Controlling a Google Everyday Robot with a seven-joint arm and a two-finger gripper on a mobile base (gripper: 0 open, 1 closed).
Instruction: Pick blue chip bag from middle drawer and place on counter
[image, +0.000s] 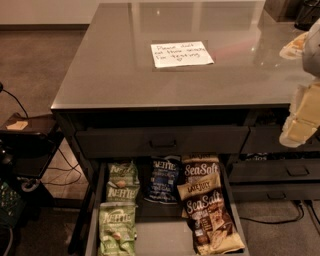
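Lying at the back of your open dark-grey metal drawer (160, 239), small navy-blue crinkly chip bag (162, 181) is sitting between green bags (119, 202) and tan bags (207, 210), your pale gripper (303, 117) is hanging beside the right edge of the glossy grey desk (120, 75), wide open and empty.

Grey counter (115, 75), white note (182, 54) lying centre, jaws at right edge

3 green Kettle bags (117, 227), 1 blue chip bag (162, 181), 2 Sea Salt bags (212, 220), 1 note (182, 54), 1 gripper (302, 120) (far right).
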